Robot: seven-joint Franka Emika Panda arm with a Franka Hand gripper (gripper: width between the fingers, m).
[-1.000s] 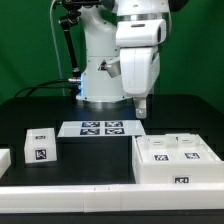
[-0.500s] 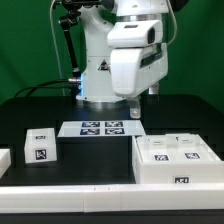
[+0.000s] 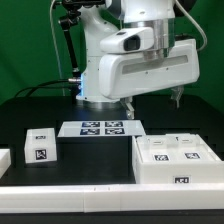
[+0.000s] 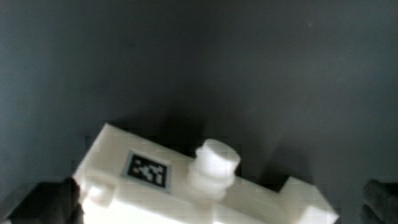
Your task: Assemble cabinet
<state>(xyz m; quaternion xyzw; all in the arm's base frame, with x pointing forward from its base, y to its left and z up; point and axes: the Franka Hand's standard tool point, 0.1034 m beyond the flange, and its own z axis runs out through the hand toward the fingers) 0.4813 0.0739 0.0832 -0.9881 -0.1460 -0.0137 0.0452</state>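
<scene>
The cabinet (image 3: 175,160), a large white box with tagged blocks on top, sits on the table at the exterior view's right. My gripper (image 3: 154,102) hangs above its far edge, open and empty, with its fingers (image 3: 130,106) far apart. In the wrist view a white tagged corner of the cabinet (image 4: 151,175) with a round peg (image 4: 217,160) lies below my gripper (image 4: 214,208). The dark fingertips (image 4: 43,205) stand wide at either side of it and do not touch it.
A small white tagged block (image 3: 40,146) stands at the exterior view's left, and another white piece (image 3: 4,160) is at the left edge. The marker board (image 3: 100,128) lies in the middle. A long white rail (image 3: 70,194) runs along the front.
The wrist has turned, so the hand now shows its broad side with both fingers spread. The hand has also shifted slightly toward the exterior view's right. The parts on the table have not moved.
</scene>
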